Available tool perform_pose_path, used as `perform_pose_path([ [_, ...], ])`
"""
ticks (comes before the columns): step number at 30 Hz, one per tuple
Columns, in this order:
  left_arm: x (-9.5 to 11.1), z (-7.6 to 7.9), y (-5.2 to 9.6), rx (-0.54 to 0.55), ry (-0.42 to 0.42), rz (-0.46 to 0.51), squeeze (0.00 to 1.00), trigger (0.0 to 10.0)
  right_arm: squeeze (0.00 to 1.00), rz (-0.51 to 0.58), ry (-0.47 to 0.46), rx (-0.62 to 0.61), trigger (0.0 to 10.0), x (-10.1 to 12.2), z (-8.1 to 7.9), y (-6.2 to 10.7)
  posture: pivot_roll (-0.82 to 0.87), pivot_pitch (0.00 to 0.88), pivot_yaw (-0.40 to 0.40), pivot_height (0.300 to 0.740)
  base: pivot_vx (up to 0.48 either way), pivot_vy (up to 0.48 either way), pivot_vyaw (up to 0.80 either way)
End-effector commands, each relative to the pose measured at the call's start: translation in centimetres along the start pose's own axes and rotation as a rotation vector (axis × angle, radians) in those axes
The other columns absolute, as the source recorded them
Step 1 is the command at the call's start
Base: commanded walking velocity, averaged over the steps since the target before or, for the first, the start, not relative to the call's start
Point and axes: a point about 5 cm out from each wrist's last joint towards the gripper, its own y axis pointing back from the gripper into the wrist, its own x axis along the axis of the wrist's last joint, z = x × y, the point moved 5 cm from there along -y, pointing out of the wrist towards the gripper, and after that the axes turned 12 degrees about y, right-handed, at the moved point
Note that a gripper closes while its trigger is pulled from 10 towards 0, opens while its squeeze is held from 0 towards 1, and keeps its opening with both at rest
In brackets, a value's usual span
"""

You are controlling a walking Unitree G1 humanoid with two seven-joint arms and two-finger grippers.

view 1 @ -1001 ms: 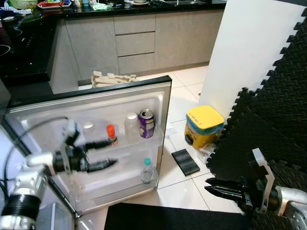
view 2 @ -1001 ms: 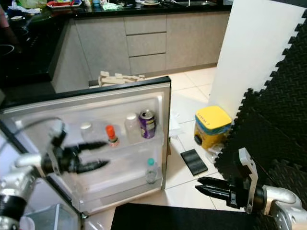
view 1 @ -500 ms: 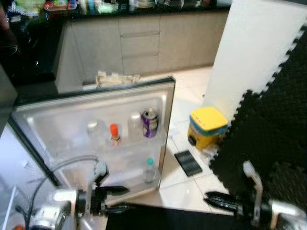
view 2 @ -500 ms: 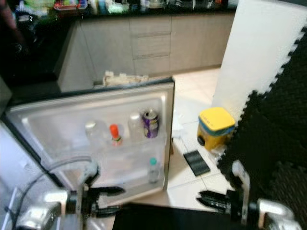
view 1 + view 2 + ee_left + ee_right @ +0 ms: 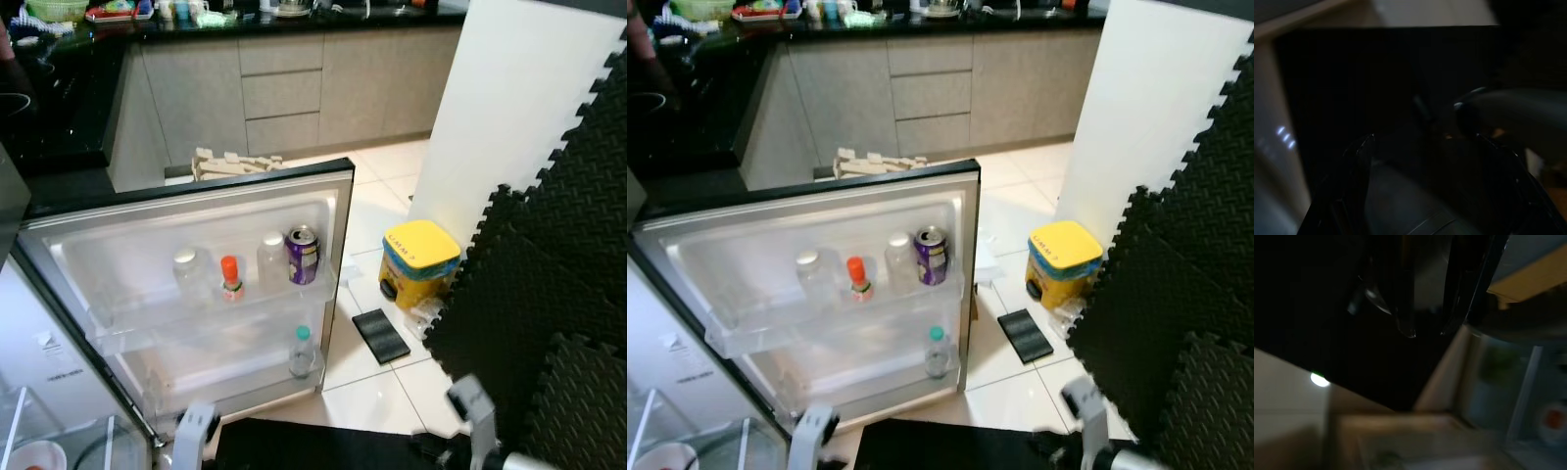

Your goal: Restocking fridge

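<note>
Fridge door (image 5: pixel 186 211) swung wide, upper door shelf (image 5: pixel 211 313) partly stocked: clear jar (image 5: pixel 188 274), orange-capped bottle (image 5: pixel 230 279), white-capped bottle (image 5: pixel 271 259), purple can (image 5: pixel 302 256). On the lower door shelf (image 5: pixel 862 377), one small water bottle (image 5: pixel 302 351), much room left. Judged as mid-restock, nothing visibly in hand. Left gripper (image 5: pixel 193 436) and right gripper (image 5: pixel 468 436) low at the frame's bottom edge; fingers' state impossible to tell. Yellow-lidded tub (image 5: pixel 418 259) on the floor tiles (image 5: pixel 377 201).

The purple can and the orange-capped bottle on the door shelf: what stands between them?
A clear bottle with a white cap stands between the purple can and the orange-capped bottle on the upper door shelf; both eye views show it.
</note>
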Motion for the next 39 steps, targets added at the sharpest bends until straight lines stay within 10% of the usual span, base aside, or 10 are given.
perform_pose_path([
  [1, 0.1, 0.0, -0.2, 0.024, 0.009, 0.019, 0.0, 10.0, 0.0, -0.02, 0.024, -0.075, 10.0, -0.1, 1.0, 0.1, 0.02, 0.0, -0.004, 0.74, 0.0, 0.0, 0.0],
  [5, -3.0, -1.2, 0.2, 0.141, 0.132, -0.015, 0.0, 10.0, 0.0, -0.146, 0.005, -0.327, 10.0, -3.0, 2.4, 0.6, 0.02, 0.0, -0.005, 0.74, 0.0, 0.0, 0.0],
  [21, -3.4, -4.9, 1.9, 0.424, 0.118, 0.003, 0.0, 10.0, 0.0, -0.313, -0.104, -0.366, 10.0, -8.1, -2.5, -0.6, 0.05, 0.0, 0.011, 0.74, 0.0, 0.0, 0.0],
  [39, -4.1, -5.1, 2.0, 0.457, 0.138, -0.005, 0.0, 10.0, 0.0, -0.339, -0.084, -0.317, 10.0, -8.5, -3.1, -0.6, 0.05, 0.0, -0.025, 0.74, 0.0, 0.0, 0.0],
])
